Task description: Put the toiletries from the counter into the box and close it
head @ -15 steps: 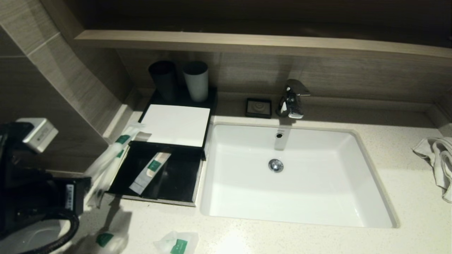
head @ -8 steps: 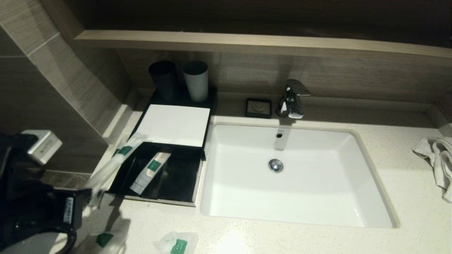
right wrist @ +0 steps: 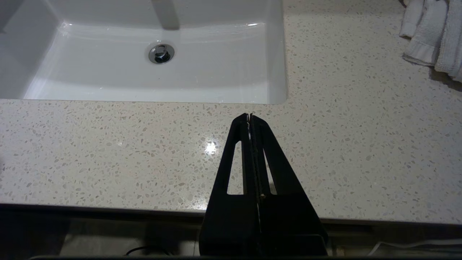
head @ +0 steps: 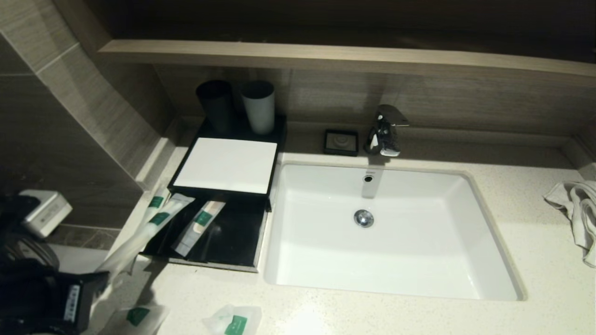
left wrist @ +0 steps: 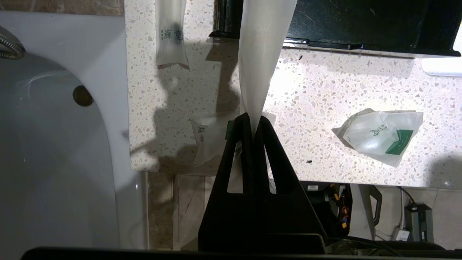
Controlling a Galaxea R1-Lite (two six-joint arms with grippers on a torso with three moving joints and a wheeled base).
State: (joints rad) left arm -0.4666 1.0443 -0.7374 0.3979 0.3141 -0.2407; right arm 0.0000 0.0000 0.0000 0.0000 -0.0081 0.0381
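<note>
The black box [head: 226, 165] with its white top has its front drawer [head: 233, 242] pulled out. One long packet [head: 198, 228] lies inside the drawer. My left gripper [head: 103, 275] at the counter's front left is shut on the near end of a second long packet [head: 139, 238], also in the left wrist view [left wrist: 260, 54]; its green-banded far end rests over the drawer's left edge. A third long packet [head: 156, 201] lies on the counter [head: 326, 316] left of the box. Two clear pouches [head: 139, 316] [head: 233, 322] lie at the front. My right gripper [right wrist: 249, 116] is shut and empty.
The white sink [head: 475, 186] is set in right of the box, with a tap [head: 385, 130] and a small black soap dish [head: 341, 142] behind it. Black and grey cups [head: 237, 107] stand behind the box. A white towel [head: 577, 209] lies far right.
My left gripper has drawn back and down toward the front left with the long packet. The packet's far end has dropped from the box top's corner to the drawer's left edge.
</note>
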